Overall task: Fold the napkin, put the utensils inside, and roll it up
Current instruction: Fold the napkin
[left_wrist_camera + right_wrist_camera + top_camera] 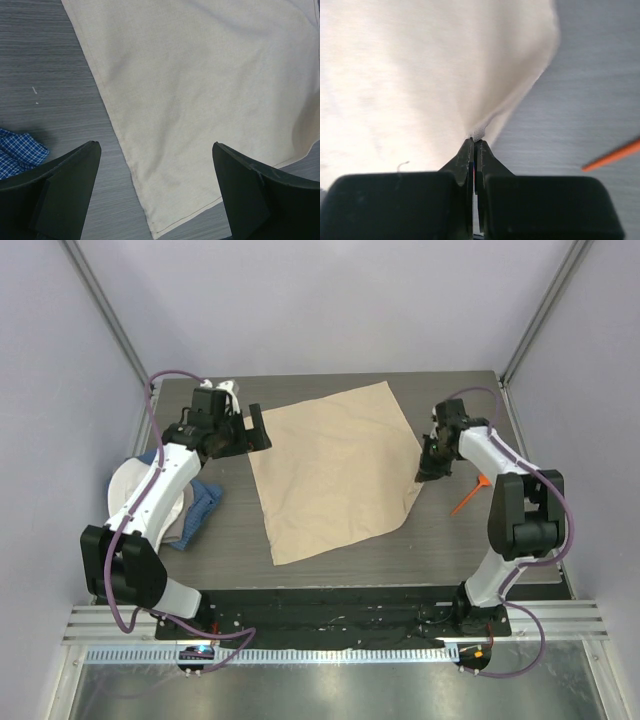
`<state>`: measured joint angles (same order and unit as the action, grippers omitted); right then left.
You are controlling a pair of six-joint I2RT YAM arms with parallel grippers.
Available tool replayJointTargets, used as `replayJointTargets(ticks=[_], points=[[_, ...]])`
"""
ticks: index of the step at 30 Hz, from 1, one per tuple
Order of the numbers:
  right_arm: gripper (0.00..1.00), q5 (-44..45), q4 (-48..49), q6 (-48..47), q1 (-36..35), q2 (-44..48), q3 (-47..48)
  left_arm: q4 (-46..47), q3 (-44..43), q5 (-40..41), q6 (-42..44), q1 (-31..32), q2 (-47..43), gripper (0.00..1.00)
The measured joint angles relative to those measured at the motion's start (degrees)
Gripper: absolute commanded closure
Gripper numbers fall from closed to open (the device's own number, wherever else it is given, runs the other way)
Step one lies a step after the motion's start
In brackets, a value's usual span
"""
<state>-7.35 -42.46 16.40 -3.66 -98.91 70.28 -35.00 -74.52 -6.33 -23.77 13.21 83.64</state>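
Right gripper (pixel 474 142) pinched fully closed on a corner of the napkin (pixel 335 470) — cloth tents up from the pinch. Napkin lies spread unfolded on the table (pixel 230 540). Orange utensil (pixel 468 498) just right of it. Left gripper (pixel 155 145) spread wide, holding nothing — over the napkin's left edge, blue checked cloth (pixel 20 150) nearby.

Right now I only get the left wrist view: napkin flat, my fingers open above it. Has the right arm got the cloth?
Observer: Yes. The right fingers are shut on the near right corner of the napkin.
Operator: Utensils? None in my view.
Observer: One orange utensil lies on the table right of that corner, clear of the cloth.
Operator: The blue plaid at my left edge?
Observer: A blue cloth, bunched and partly hidden beneath the left arm.
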Motion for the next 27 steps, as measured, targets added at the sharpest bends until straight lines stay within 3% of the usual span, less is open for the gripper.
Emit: replayJointTargets(ticks=[6,17,21,22,27], points=[[0.99,-4.0,4.3,3.6,-8.2,-4.8,9.3,0.0,0.3,-0.1,0.0,0.0,0.0,0.0],[0.97,-10.6,13.5,11.3,-20.2,-28.0,30.5,2.7,2.0,-3.3,-1.1,0.0,0.5,0.02],[0.69,-13.0,15.1,13.4,-22.3,-31.8,35.3,4.6,3.0,-5.3,-1.7,1.2,3.3,0.04],[0.57,-13.4,15.3,13.7,-22.5,-32.0,35.5,5.1,3.0,-5.4,-1.8,1.8,4.5,0.04],[0.45,-13.7,16.2,13.5,-21.9,-31.2,35.2,6.4,3.0,-4.4,-2.6,6.1,10.6,0.08]])
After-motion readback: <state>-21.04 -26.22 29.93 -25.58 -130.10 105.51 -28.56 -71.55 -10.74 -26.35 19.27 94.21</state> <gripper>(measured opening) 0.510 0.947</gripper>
